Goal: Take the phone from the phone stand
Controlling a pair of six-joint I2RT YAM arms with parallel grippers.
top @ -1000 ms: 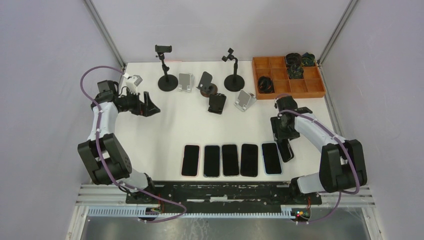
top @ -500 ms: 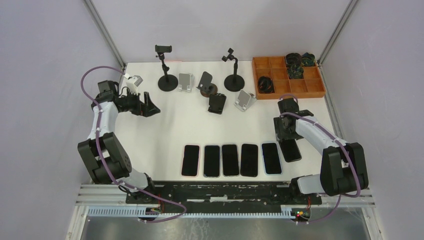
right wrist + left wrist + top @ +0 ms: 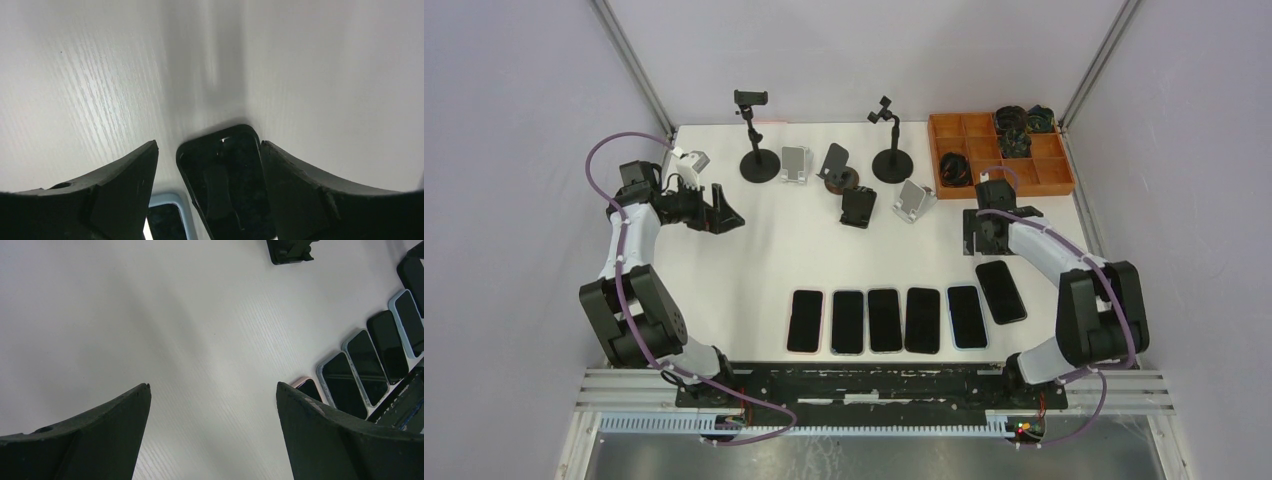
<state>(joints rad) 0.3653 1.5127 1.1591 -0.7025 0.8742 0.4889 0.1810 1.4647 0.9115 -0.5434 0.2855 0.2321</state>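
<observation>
A black phone point(image 3: 1001, 291) lies flat on the white table, angled, just right of a row of several phones point(image 3: 884, 319). In the right wrist view the phone point(image 3: 227, 180) lies below and between my fingers, untouched. My right gripper point(image 3: 979, 236) point(image 3: 209, 145) is open and empty, above the table behind the phone. My left gripper point(image 3: 724, 215) point(image 3: 213, 385) is open and empty at the left of the table. Several phone stands stand at the back, among them a black one point(image 3: 858, 207) and a silver one point(image 3: 913, 200).
Two tall clamp stands point(image 3: 759, 163) point(image 3: 892, 163) and small stands point(image 3: 796, 163) point(image 3: 689, 160) stand along the back. An orange compartment tray point(image 3: 1024, 172) with dark items is at the back right. The phone row point(image 3: 350, 385) and the black stand point(image 3: 290, 247) show in the left wrist view.
My right gripper has let go of the black phone beside the row and drawn back toward the rear of the table. The left arm has not moved.
</observation>
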